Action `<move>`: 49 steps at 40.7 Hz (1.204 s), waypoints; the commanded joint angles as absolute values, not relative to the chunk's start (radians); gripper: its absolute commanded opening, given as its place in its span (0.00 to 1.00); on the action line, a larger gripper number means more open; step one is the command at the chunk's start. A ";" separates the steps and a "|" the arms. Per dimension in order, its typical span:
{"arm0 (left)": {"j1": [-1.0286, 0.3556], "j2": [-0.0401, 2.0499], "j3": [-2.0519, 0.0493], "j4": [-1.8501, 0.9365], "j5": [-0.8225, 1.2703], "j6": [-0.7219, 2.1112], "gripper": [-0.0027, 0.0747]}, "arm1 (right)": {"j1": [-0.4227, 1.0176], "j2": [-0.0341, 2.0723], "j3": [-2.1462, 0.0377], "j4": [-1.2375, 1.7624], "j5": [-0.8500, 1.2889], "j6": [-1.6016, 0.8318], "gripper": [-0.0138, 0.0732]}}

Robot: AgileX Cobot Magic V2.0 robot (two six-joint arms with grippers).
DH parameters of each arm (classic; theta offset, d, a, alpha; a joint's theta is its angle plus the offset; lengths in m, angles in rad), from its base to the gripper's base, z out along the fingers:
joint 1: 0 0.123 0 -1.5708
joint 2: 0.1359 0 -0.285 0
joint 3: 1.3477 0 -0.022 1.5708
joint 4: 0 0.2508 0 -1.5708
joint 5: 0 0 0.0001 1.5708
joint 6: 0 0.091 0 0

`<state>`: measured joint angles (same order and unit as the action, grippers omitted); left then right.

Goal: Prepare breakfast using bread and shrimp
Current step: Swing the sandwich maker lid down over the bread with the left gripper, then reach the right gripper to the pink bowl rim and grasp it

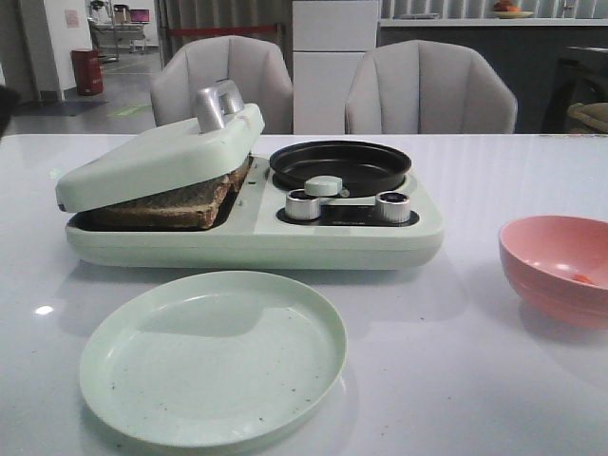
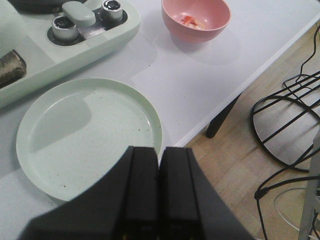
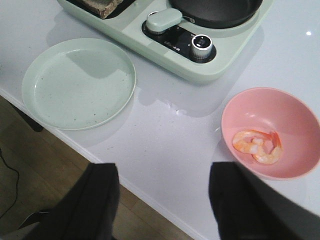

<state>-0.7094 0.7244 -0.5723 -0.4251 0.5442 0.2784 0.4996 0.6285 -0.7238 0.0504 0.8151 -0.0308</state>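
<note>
The bread (image 1: 161, 207) lies in the left side of the pale green breakfast appliance (image 1: 256, 237), under its half-lowered lid (image 1: 157, 157); a corner of the bread shows in the left wrist view (image 2: 10, 67) and the right wrist view (image 3: 105, 6). The shrimp (image 3: 257, 146) lie in a pink bowl (image 1: 559, 266) at the right, also seen in the left wrist view (image 2: 192, 21). My left gripper (image 2: 160, 152) is shut and empty above the near rim of the green plate (image 2: 85, 132). My right gripper (image 3: 164, 175) is open and empty over the table's near edge. Only a dark bit of my left gripper shows in the front view, at the left edge.
An empty black pan (image 1: 340, 166) sits on the appliance's right side, above two silver knobs (image 1: 304, 205) and a green handle (image 1: 323, 185). The green plate (image 1: 214, 356) lies in front of the appliance. Two grey chairs (image 1: 427, 90) stand behind the table. A black wire rack (image 2: 290, 125) stands on the floor.
</note>
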 commanded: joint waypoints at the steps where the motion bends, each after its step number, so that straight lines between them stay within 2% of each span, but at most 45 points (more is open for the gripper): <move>1: -0.716 0.650 -0.560 -0.443 0.474 0.281 0.16 | 0.493 0.629 -0.751 0.044 0.743 -0.032 0.73; 8: -0.716 0.579 -0.539 -0.443 0.483 0.281 0.16 | 0.493 0.629 -0.751 0.044 0.743 -0.032 0.73; 26: -0.716 0.576 -0.539 -0.443 0.496 0.281 0.16 | 0.492 0.662 -0.753 0.070 0.721 -0.032 0.73; 37: -0.716 0.576 -0.539 -0.443 0.496 0.281 0.16 | 0.410 0.964 -0.869 0.051 0.787 -0.032 0.73; 49: -0.716 0.576 -0.539 -0.443 0.496 0.281 0.16 | 0.151 1.278 -1.025 0.051 0.815 -0.032 0.73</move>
